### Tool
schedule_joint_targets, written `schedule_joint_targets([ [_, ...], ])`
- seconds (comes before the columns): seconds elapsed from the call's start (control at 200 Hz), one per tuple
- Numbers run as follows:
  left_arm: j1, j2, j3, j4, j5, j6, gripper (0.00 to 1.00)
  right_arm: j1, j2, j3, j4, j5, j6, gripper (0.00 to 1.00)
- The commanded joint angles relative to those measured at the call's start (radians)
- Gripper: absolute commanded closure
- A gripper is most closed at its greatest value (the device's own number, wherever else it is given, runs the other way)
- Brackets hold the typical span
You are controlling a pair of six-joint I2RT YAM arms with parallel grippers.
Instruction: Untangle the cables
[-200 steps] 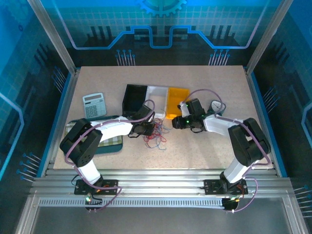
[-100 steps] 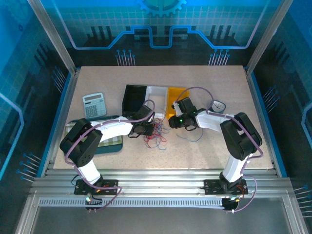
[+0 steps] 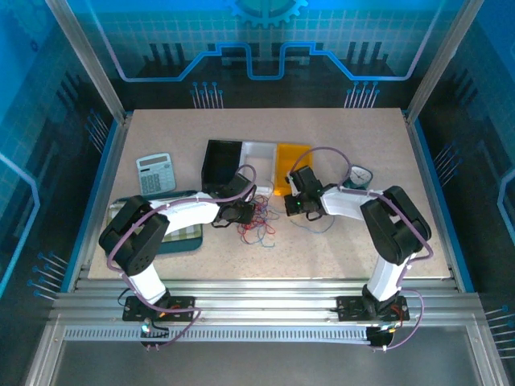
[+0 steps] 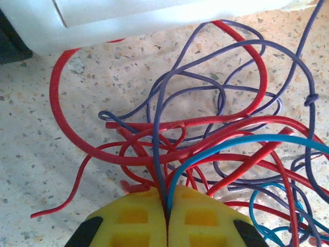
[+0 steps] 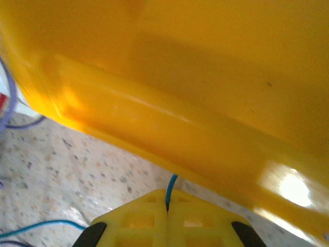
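Speckled table [image 3: 362, 241] bore yellow bin [image 5: 205, 92] and white bin [image 4: 154, 15]; cables [image 4: 205, 134], a red, purple and blue tangle, lay just beside white bin; left gripper [image 4: 165, 200] pinched purple and blue strands of tangle; right gripper [image 5: 167, 198] pinched single blue wire [image 5: 171, 182] beside yellow bin.

Right arm [image 3: 386, 221] swung leftward, elbow drawn in. Right gripper [image 5: 167, 201] brought close against yellow tray [image 5: 205, 92] wall; jaws, earlier apart, now closed on thin blue cable [image 5: 171, 183], seen trailing across surface [image 3: 346, 241] right of bundle [image 3: 256, 225].

Cables [image 3: 256, 227] before trays [image 3: 259, 145] (calculator [image 3: 154, 173] left)
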State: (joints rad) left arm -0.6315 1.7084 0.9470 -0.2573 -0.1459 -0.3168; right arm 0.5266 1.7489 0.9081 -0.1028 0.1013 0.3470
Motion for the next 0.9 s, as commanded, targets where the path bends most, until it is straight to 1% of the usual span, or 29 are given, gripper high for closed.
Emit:
schedule_joint_targets([
  [0.0, -0.004, 0.001, -0.001, -0.035, -0.052, -0.040, 1.00, -0.025, -0.093, -0.073, 0.028, 0.139, 0.058, 1.00],
  [0.1, -0.001, 0.006, -0.003, -0.040, -0.090, -0.075, 1.00, -0.092, -0.176, -0.167, 0.069, 0.220, 0.164, 1.00],
  [0.18, 0.006, 0.014, 0.000, -0.057, -0.130, -0.103, 1.00, -0.181, -0.235, -0.233, 0.078, 0.236, 0.273, 1.00],
  [0.275, 0.017, 0.026, 0.008, -0.087, -0.180, -0.129, 1.00, -0.273, -0.288, -0.288, 0.058, 0.242, 0.364, 1.00],
  [0.46, 0.051, 0.032, 0.009, -0.168, -0.292, -0.216, 1.00, -0.366, -0.385, -0.334, -0.006, 0.298, 0.475, 1.00],
  [0.566, 0.053, 0.039, 0.009, -0.174, -0.302, -0.211, 1.00, -0.382, -0.400, -0.351, 0.019, 0.283, 0.455, 1.00],
  [0.626, 0.048, 0.046, 0.013, -0.169, -0.297, -0.198, 1.00, -0.380, -0.395, -0.349, 0.044, 0.251, 0.423, 1.00],
  [0.786, 0.022, 0.055, 0.037, -0.139, -0.286, -0.163, 1.00, -0.336, -0.397, -0.312, 0.048, 0.190, 0.313, 1.00],
  [0.896, 0.006, 0.073, 0.058, -0.137, -0.281, -0.148, 1.00, -0.310, -0.397, -0.290, 0.014, 0.096, 0.250, 1.00],
])
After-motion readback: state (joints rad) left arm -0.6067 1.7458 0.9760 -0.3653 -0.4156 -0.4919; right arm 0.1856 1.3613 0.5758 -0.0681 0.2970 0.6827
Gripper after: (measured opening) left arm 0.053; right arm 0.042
